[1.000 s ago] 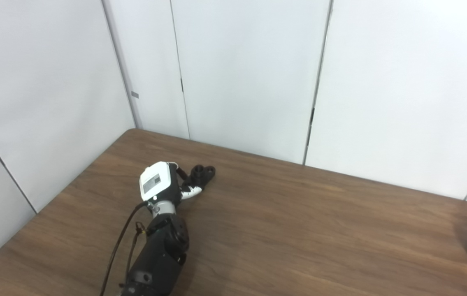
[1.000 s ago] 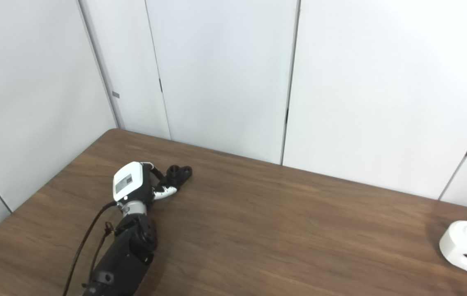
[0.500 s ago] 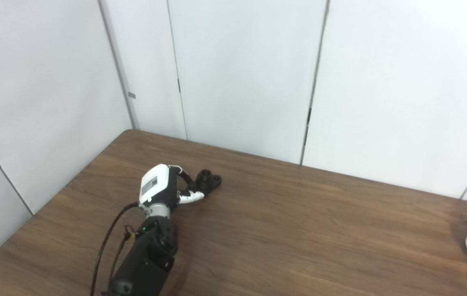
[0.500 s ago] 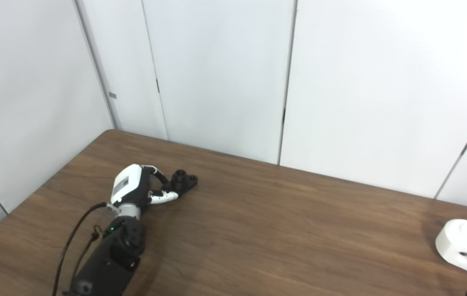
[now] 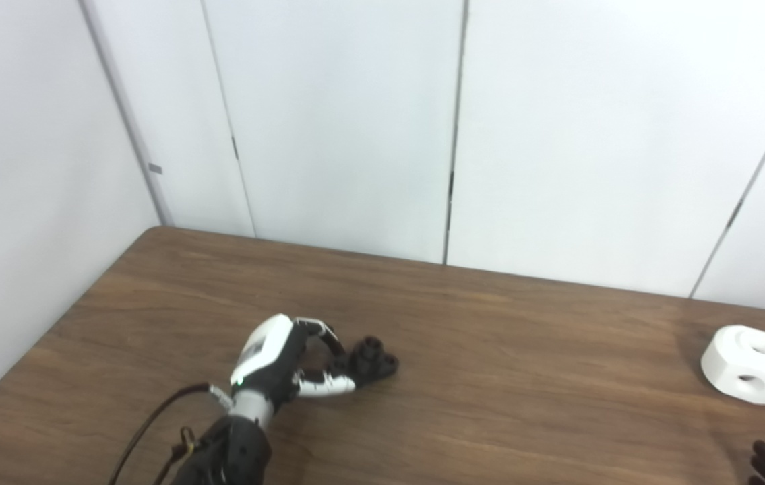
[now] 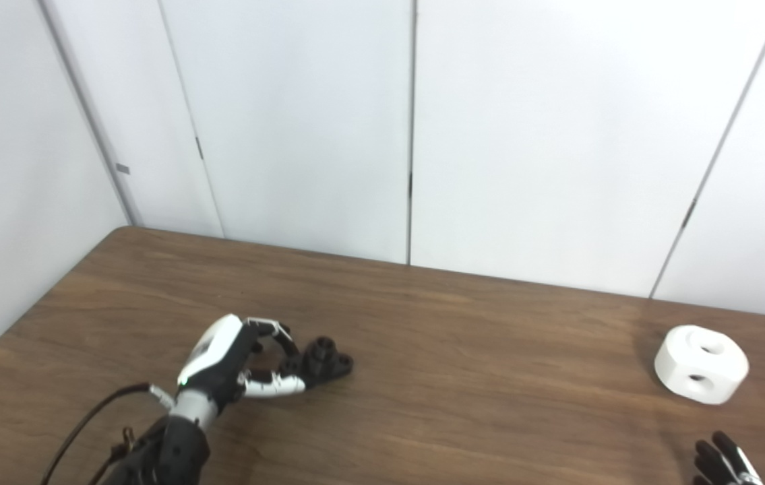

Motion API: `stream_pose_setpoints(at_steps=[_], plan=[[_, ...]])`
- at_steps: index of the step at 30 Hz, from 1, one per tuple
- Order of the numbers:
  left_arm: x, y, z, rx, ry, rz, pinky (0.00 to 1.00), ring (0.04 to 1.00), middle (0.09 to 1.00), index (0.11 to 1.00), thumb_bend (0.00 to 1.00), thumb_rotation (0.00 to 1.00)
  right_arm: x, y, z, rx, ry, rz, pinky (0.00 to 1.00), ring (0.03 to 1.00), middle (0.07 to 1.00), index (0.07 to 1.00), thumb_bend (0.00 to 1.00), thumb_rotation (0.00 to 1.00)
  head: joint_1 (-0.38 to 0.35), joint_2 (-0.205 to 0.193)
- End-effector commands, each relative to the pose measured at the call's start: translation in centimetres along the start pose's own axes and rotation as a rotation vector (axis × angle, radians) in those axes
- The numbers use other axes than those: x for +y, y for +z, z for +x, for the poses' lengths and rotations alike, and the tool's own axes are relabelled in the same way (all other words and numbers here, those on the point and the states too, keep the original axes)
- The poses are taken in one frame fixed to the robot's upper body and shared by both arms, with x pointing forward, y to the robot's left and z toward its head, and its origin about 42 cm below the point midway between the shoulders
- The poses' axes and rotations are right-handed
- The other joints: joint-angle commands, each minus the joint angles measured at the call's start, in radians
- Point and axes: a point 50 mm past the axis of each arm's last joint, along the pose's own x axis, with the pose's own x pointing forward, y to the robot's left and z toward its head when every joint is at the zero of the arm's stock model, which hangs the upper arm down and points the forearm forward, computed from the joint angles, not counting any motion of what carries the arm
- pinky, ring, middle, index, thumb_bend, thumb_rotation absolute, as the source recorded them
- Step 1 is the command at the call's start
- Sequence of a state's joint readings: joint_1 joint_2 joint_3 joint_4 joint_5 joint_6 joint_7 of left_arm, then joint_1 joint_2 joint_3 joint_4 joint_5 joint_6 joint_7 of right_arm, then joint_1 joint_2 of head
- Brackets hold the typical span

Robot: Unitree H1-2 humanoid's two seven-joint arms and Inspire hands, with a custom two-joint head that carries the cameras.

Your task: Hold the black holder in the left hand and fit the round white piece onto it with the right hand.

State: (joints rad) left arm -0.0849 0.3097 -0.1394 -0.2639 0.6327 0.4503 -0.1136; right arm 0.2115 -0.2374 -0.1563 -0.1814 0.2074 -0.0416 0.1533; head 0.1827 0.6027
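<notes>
My left hand point(image 6: 234, 360) curls round the holder point(image 6: 325, 360); next my right hand point(image 6: 722, 461), fingers spread, reaches for the piece point(image 6: 701, 364) at twelve o'clock.

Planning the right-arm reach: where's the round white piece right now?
The round white piece lies on the table at far right, apart from everything; the right hand is just entering below it, at the bottom edge.
</notes>
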Motion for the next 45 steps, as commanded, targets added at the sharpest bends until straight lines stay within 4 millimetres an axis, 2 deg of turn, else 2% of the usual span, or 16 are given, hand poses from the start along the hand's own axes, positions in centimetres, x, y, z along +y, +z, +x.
stream_pose_setpoints(at_steps=[1, 5, 12, 18, 24, 31, 40, 45], plan=[[1.0, 1.1, -0.2, -0.078, 0.017, 0.037, 0.76, 0.869, 0.825, 0.489, 0.51, 0.05, 0.8, 0.3, -0.3, 0.004, 0.026, 0.005, 0.90, 0.924, 0.905, 0.919, 0.59, 1.00, -0.011, 0.008], [0.7, 1.0, -1.0, -0.117, -0.044, 0.038, 0.80, 0.883, 0.822, 0.488, 0.51, 0.05, 1.4, 0.8, -0.4, -0.013, 0.030, 0.008, 0.89, 0.912, 0.901, 0.913, 0.58, 0.99, -0.054, 0.039], [-0.2, -0.3, -2.0, -0.177, -0.157, 0.094, 0.73, 0.854, 0.821, 0.488, 0.51, 0.05, 2.9, 1.9, -0.7, -0.013, 0.030, -0.012, 0.90, 0.921, 0.903, 0.917, 0.60, 0.98, -0.121, 0.107], [-0.7, -0.7, -2.5, -0.216, -0.225, 0.117, 0.75, 0.872, 0.824, 0.489, 0.51, 0.05, 3.8, 2.7, -0.6, -0.001, 0.019, -0.026, 0.90, 0.926, 0.904, 0.925, 0.61, 1.00, -0.173, 0.143], [-1.7, 1.0, -3.3, -0.277, -0.289, 0.099, 0.76, 0.879, 0.824, 0.489, 0.51, 0.05, 4.5, 3.1, -0.4, 0.011, 0.015, -0.044, 0.90, 0.913, 0.899, 0.925, 0.61, 1.00, -0.209, 0.161], [-4.4, 3.2, -4.6, -0.357, -0.344, 0.073, 0.75, 0.876, 0.821, 0.489, 0.51, 0.05, 5.1, 3.4, -0.2, 0.016, 0.023, -0.047, 0.91, 0.918, 0.898, 0.918, 0.60, 1.00, -0.222, 0.176], [-7.6, 5.2, -5.8, -0.434, -0.386, 0.045, 0.77, 0.890, 0.826, 0.489, 0.51, 0.06, 5.3, 3.4, -0.1, 0.016, 0.027, -0.034, 0.90, 0.917, 0.902, 0.921, 0.60, 1.00, -0.229, 0.182], [-8.6, 5.7, -6.2, -0.467, -0.398, 0.046, 0.79, 0.899, 0.830, 0.489, 0.51, 0.06, 5.4, 3.5, -0.1, 0.017, 0.028, -0.036, 0.90, 0.915, 0.896, 0.916, 0.61, 0.99, -0.244, 0.190]])
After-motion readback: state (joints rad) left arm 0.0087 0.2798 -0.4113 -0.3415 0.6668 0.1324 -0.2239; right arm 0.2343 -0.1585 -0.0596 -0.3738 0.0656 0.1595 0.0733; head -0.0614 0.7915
